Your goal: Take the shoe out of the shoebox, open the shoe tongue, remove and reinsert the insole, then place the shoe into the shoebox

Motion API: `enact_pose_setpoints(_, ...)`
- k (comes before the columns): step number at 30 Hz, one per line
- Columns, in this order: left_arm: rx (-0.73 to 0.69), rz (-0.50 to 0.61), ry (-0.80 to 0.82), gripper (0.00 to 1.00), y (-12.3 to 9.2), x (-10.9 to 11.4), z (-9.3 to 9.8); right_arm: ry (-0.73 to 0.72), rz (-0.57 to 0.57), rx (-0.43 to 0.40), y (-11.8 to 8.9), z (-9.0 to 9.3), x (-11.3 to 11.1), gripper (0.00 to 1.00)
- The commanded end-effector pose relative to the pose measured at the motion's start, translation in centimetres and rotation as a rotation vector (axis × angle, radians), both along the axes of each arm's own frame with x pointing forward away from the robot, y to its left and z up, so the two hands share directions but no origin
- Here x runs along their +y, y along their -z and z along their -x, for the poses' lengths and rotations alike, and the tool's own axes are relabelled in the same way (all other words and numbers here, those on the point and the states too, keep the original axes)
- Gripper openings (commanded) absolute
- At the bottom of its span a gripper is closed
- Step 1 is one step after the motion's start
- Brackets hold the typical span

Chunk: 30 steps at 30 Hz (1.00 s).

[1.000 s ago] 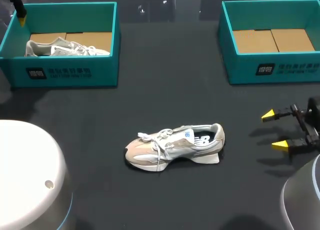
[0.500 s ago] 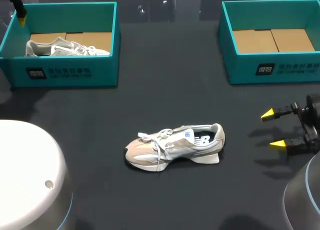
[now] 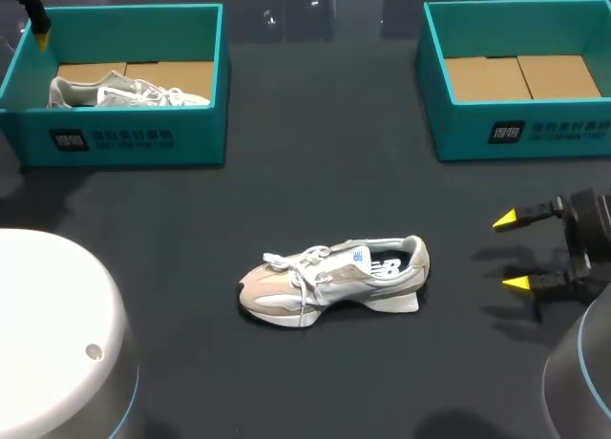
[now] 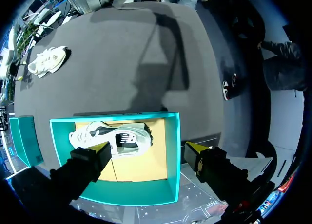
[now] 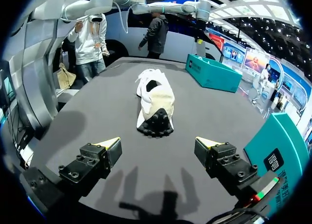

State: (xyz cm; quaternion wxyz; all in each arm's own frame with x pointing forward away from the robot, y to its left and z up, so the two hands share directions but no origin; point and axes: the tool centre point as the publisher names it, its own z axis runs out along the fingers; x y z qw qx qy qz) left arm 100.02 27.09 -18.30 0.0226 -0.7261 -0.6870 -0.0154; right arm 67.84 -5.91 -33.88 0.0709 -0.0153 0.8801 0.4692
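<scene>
Shoe [image 3: 334, 279] on table [image 3: 315, 153], seemingly laced; right fingers [image 3: 516, 283] spread nearby.

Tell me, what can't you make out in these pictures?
- Head view: the boxed shoe has its lower side hidden by the left shoebox front wall.
- Every view: it is unclear whether the table shoe has its insole in, because its opening is too dark and small.
- Head view: the arm behind the right claw is cut off by the edge.

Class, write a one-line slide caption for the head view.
Beige-and-white lace-up sneaker on the dark table; left teal cardboard shoebox holds another pale sneaker, right teal shoebox empty, right arm with jaws open.
</scene>
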Motion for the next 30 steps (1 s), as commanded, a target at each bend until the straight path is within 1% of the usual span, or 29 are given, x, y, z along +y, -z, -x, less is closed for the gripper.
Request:
enact_pose_setpoints(1, -0.002, -0.001, 0.001, 1.0, 0.0, 0.0, 0.0, 0.01, 0.007, 0.002, 0.5, 0.0, 0.2, 1.0)
enact_pose_setpoints(8, -0.002, -0.001, 0.001, 1.0, 0.0, 0.0, 0.0, 0.018, -0.024, 0.026, 1.7, -0.7, -0.1, 1.0)
enact_pose_setpoints(15, -0.002, -0.001, 0.001, 1.0, 0.0, 0.0, 0.0, 0.019, -0.047, 0.04, 2.7, -1.1, 0.3, 1.0)
enact_pose_setpoints(19, -0.002, -0.001, 0.001, 1.0, 0.0, 0.0, 0.0, 0.008, -0.061, 0.051, 3.5, -1.2, 1.4, 1.0)
enact_pose_setpoints(26, -0.002, -0.001, 0.001, 1.0, 0.0, 0.0, 0.0, -0.006, -0.088, 0.051, 4.0, -1.4, 3.3, 1.0)
enact_pose_setpoints(30, -0.002, -0.001, 0.001, 1.0, 0.0, 0.0, 0.0, -0.017, -0.109, 0.065, 4.4, -1.6, 4.5, 1.0)
